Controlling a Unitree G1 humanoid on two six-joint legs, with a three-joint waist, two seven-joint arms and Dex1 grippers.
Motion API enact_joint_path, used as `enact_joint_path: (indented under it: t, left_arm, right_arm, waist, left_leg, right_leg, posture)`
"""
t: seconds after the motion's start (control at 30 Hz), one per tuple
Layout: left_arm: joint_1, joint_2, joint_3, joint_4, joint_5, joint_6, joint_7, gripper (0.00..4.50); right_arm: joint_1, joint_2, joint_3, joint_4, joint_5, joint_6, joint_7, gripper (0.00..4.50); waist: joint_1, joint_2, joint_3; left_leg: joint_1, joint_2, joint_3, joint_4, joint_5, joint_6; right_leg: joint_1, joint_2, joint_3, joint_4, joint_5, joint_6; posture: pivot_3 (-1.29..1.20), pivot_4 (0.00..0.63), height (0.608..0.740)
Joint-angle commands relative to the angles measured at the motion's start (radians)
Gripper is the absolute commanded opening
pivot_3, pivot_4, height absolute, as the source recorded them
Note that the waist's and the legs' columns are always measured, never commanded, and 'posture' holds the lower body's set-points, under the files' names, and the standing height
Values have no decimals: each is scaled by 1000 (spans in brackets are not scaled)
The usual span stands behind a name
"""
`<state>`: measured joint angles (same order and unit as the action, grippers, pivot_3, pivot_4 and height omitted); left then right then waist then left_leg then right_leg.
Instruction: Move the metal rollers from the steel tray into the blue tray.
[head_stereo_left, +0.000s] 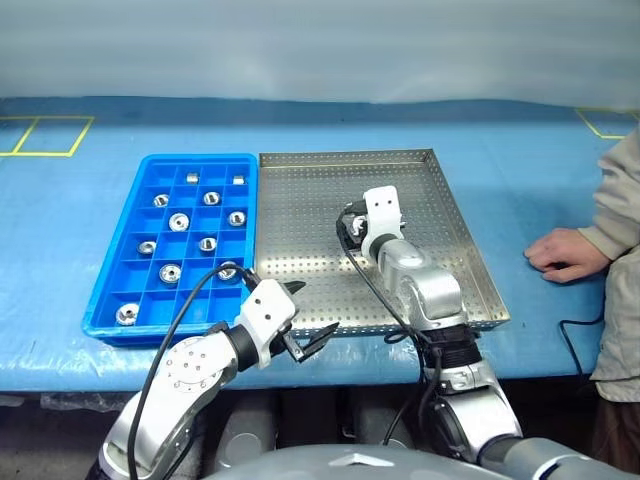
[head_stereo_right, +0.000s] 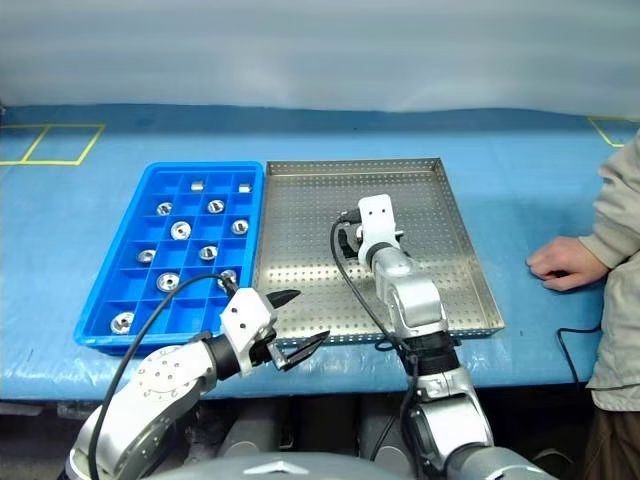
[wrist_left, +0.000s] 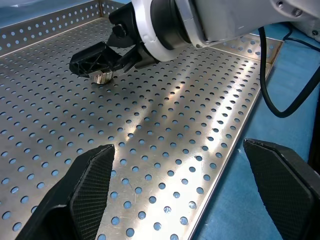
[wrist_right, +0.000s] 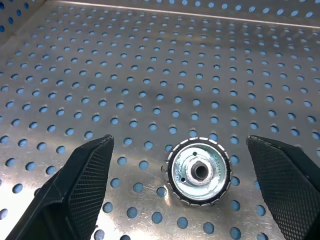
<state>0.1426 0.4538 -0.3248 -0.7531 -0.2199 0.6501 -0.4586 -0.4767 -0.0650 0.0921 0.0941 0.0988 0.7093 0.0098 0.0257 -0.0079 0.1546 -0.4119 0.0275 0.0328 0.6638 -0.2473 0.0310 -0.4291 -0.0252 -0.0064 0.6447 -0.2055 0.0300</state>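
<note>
The steel tray (head_stereo_left: 300, 200) lies in the middle of the blue table. One metal roller (wrist_right: 200, 172) stands on its perforated floor, flange and central hole facing up. My right gripper (wrist_right: 180, 141) is open just above the floor, and the roller sits between and just short of its fingertips, untouched. The left wrist view shows that same roller (wrist_left: 103, 76) under the right gripper (wrist_left: 100, 62). The blue tray (head_stereo_left: 110, 290) lies against the steel tray's left side, with several metal rollers (head_stereo_left: 179, 221) in separate compartments. My left gripper (head_stereo_left: 315, 307) is open and empty over the steel tray's front edge.
A person's hand (head_stereo_left: 565, 252) rests on the table right of the steel tray, with a sleeve at the picture's edge. A black cable (head_stereo_left: 580, 325) lies near the table's front right. Yellow tape lines (head_stereo_left: 45, 135) mark the far left of the table.
</note>
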Motion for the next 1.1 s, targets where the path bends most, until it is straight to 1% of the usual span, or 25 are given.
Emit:
enact_joint_path:
  t: [0.03,0.07,0.17,0.27,0.33,0.37,0.4,0.57,0.7,0.8,1.0,1.1]
  left_arm:
    - [-2,-6,-5,-19,-7,-7,2,4500]
    - [-2,-5,-5,-18,-6,-8,2,4500]
    - [-2,-3,-6,-19,0,-8,4,4500]
    - [-3,-2,-1,-22,7,-12,10,4500]
    - [-2,-2,2,-21,9,-14,13,4500]
    - [-1,-4,3,-21,10,-15,16,4500]
    - [1,-6,3,-21,10,-17,18,4500]
    - [17,-17,6,-29,33,-34,55,4500]
    - [54,-19,26,-36,54,-65,85,4500]
    - [98,-20,64,-43,66,-90,108,4500]
    - [215,-23,155,-82,79,-135,148,4500]
    - [264,-27,182,-104,84,-143,160,4500]
  right_arm:
    - [-35,10,-9,71,-18,-79,11,4488]
    - [-38,13,-13,88,-20,-94,13,4488]
    - [-41,17,-30,134,-24,-123,9,3861]
    - [-35,17,-37,130,-25,-132,11,2920]
    - [-28,20,-45,111,-18,-128,17,2172]
    - [-25,19,-42,100,-19,-121,21,1874]
    - [-23,16,-34,88,-24,-115,26,1704]
    - [-34,10,19,-43,-23,-42,76,1712]
    - [-91,-6,114,-171,-14,86,162,1712]
    - [-141,3,172,-228,1,155,214,1712]
    - [-194,47,261,-287,30,237,284,1712]
    - [-205,66,287,-298,50,287,310,1712]
  waist:
    - [1,0,0]
    - [2,0,0]
    - [3,0,0]
    - [4,0,0]
    - [4,0,0]
    - [4,0,0]
    - [3,0,0]
    - [4,0,0]
    - [5,0,0]
    - [9,0,0]
    - [37,0,0]
    - [56,0,0]
  left_leg:
    - [0,0,0,0,0,0]
    - [0,0,0,0,0,0]
    - [0,0,0,0,0,0]
    - [0,0,0,0,0,0]
    - [0,0,0,0,0,0]
    - [0,0,0,0,0,0]
    - [0,0,0,0,0,0]
    - [0,0,0,0,0,0]
    - [0,0,0,-1,0,0]
    - [0,1,0,-1,0,0]
    - [0,0,-2,-1,0,0]
    - [-1,0,-2,-1,0,0]
  right_leg:
    - [0,0,0,0,0,0]
    - [0,0,0,0,0,0]
    - [0,0,1,0,1,1]
    - [0,0,1,0,1,1]
    - [0,0,1,0,1,1]
    - [0,0,1,0,1,1]
    - [0,0,1,0,1,1]
    - [0,0,1,0,2,0]
    - [-1,0,1,0,1,1]
    - [-1,0,0,1,1,1]
    - [-1,-1,-2,0,0,0]
    - [-1,-2,-2,-1,0,-1]
  posture:
    - [143,150,740]
    - [148,150,740]
    - [150,150,740]
    - [159,150,740]
    - [159,150,740]
    - [159,150,740]
    - [159,150,740]
    - [183,150,740]
    - [209,150,740]
    - [242,150,740]
    - [308,150,740]
    - [332,150,740]
